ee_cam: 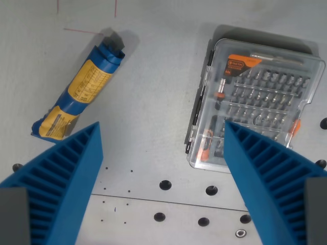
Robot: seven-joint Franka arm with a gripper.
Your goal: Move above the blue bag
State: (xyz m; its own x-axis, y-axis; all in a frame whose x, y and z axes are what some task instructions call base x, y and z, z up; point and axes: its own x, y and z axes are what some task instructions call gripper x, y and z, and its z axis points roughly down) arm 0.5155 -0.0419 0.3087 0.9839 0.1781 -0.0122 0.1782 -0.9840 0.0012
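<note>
The blue bag [82, 92] is a rolled blue packet with a yellow label, lying slantwise on the grey table at the wrist view's upper left. My gripper [162, 135] is open, its two blue ribbed fingers [61, 178] spread wide at the bottom corners with nothing between them. The bag's lower end sits just above the left finger's tip. The gripper's centre hangs over bare table to the right of the bag.
A clear plastic screwdriver bit case [255, 87] with orange parts lies at the wrist view's right, partly behind the right finger [271, 173]. The grey table [153, 76] has several dark holes near the bottom and thin red lines at the top left.
</note>
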